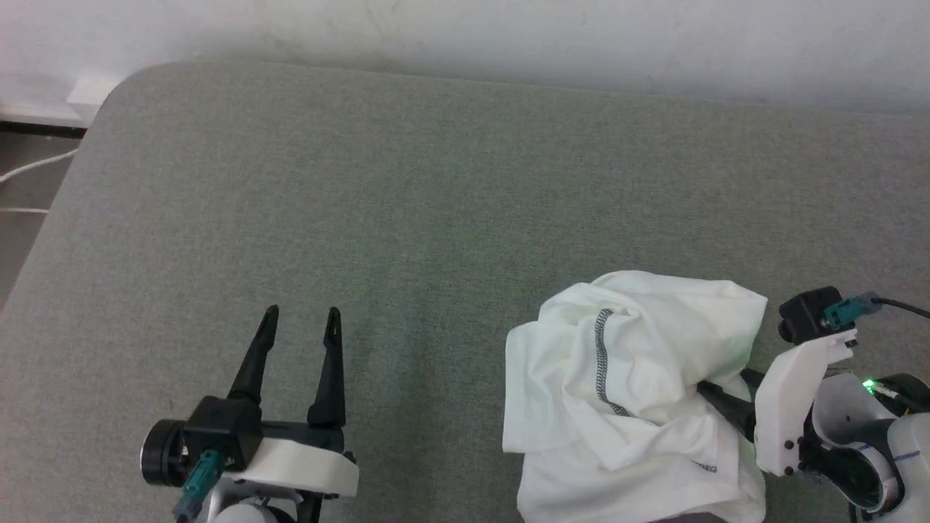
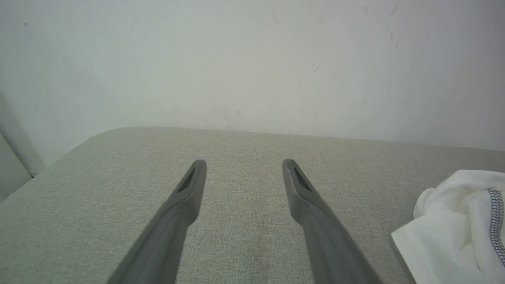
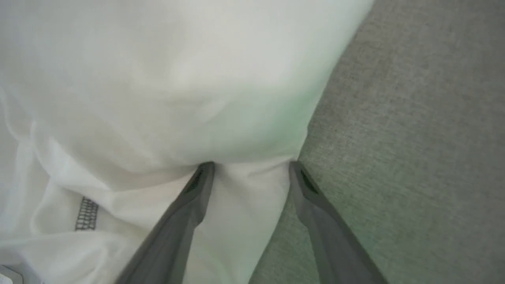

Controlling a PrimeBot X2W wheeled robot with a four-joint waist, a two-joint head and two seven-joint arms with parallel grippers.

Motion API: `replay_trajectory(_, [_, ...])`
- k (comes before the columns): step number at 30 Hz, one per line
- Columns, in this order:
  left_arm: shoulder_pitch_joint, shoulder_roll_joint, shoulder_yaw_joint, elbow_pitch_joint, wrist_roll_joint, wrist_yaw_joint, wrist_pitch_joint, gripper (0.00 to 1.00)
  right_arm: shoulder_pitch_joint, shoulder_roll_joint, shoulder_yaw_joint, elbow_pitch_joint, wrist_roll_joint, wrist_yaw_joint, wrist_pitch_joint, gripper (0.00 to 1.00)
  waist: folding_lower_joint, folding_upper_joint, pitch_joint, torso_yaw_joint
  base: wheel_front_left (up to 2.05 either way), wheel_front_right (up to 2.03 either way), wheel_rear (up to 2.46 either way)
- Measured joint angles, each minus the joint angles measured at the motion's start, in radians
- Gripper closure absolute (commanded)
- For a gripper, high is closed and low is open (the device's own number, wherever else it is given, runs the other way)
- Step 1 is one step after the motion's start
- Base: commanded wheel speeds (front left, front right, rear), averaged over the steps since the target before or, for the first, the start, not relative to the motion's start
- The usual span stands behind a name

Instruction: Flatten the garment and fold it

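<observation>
The white garment [image 1: 625, 392] lies crumpled in a heap at the lower right of the grey surface, a dark zigzag seam running down its middle. Its edge also shows at the right of the left wrist view as the garment [image 2: 457, 228]. My right gripper [image 3: 250, 167] stands open at the heap's right side, fingers spread with a fold of the garment [image 3: 165, 98] between and above the tips. In the head view the right gripper [image 1: 719, 396] reaches into the cloth, its tips partly hidden. My left gripper [image 1: 301, 316] is open over bare surface, well left of the heap.
The grey fabric-covered surface [image 1: 407, 196] runs to a white wall [image 1: 508, 36] at the back, with a rounded corner at the far left. A white cable [image 1: 29, 168] lies on the floor beyond the left edge.
</observation>
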Motion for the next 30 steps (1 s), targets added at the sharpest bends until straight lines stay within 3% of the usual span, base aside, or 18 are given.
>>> replay_trajectory(7, [-0.005, 0.000, -0.005, 0.010, 0.000, 0.002, 0.000, 0.00, -0.055, 0.017, 0.026, 0.077, -0.009, 0.000, 0.009, 0.00, -0.0002, 0.0000, 0.017, 0.040, 0.00, 0.00, 0.00])
replay_trajectory(8, [-0.005, 0.000, -0.004, 0.014, 0.000, 0.004, 0.000, 0.00, -0.060, 0.014, 0.040, 0.083, -0.013, 0.000, -0.001, 0.74, -0.0002, 0.0000, 0.015, 0.041, 0.00, 0.00, 0.00])
replay_trajectory(9, [-0.004, 0.000, -0.003, 0.015, 0.000, 0.006, 0.000, 0.00, -0.064, 0.013, 0.052, 0.089, -0.017, 0.000, -0.016, 1.00, -0.0003, 0.0000, 0.012, 0.041, 0.00, 0.00, 0.00])
replay_trajectory(18, [0.000, 0.000, 0.001, 0.016, 0.002, -0.003, 0.000, 0.00, -0.104, -0.041, 0.206, 0.101, -0.121, 0.002, -0.170, 1.00, -0.0002, 0.0000, -0.024, -0.025, 0.00, 0.00, 0.00])
replay_trajectory(22, [-0.003, 0.000, -0.024, 0.014, 0.001, -0.010, 0.000, 0.00, -0.149, -0.160, 0.287, 0.056, -0.201, 0.001, -0.192, 1.00, -0.0001, 0.0000, -0.034, -0.082, 0.00, 0.00, 0.00])
replay_trajectory(30, [-0.109, -0.002, -0.120, 0.007, 0.001, -0.011, 0.000, 0.00, -0.267, -0.419, 0.381, -0.006, -0.225, 0.001, -0.208, 1.00, -0.0002, 0.0000, -0.004, -0.212, 0.00, 0.00, 0.00])
